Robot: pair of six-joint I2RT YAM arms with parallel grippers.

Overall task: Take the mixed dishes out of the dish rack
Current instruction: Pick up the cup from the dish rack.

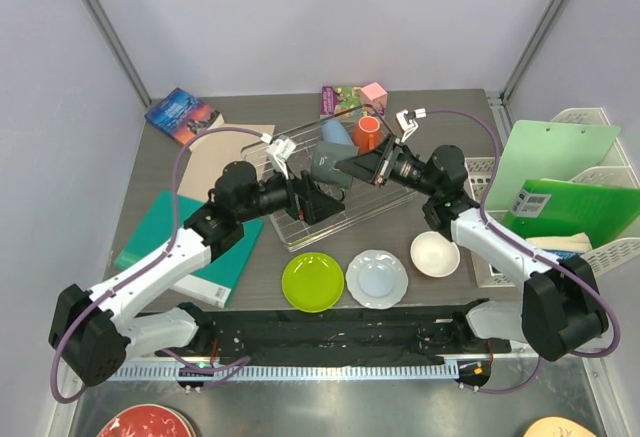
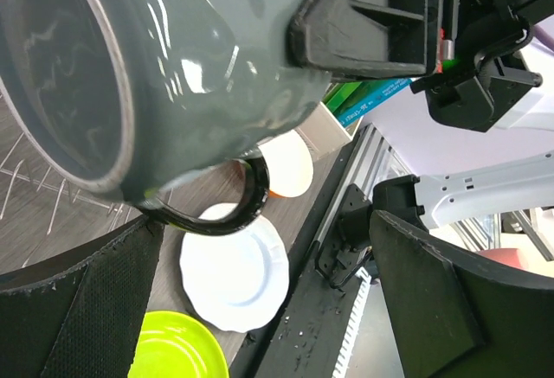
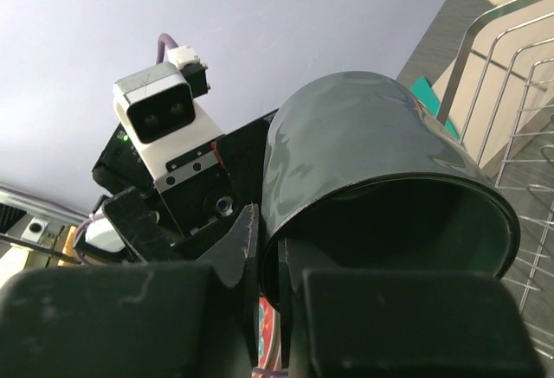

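Note:
The dark grey mug (image 1: 327, 160) hangs tilted over the wire dish rack (image 1: 352, 209), and my right gripper (image 1: 348, 167) is shut on its rim. In the right wrist view one finger is inside the mug (image 3: 381, 179) and one outside, where the gripper (image 3: 281, 257) pinches the wall. My left gripper (image 1: 318, 202) is open just below the mug (image 2: 173, 67), its fingers (image 2: 78, 309) spread wide and touching nothing. An orange mug (image 1: 368, 134) and a light blue cup (image 1: 335, 132) stand in the rack's far end. On the table lie the lime-green plate (image 1: 313, 282), the pale plate (image 1: 377, 278) and the white bowl (image 1: 435, 254).
White lattice baskets (image 1: 598, 247) with green folders (image 1: 570, 207) stand at the right. Books (image 1: 182, 112), a teal book (image 1: 160, 232) and a beige board (image 1: 215, 157) lie at the left. A pink box (image 1: 374, 92) is at the back. A round red stool seat is off the table at the front left.

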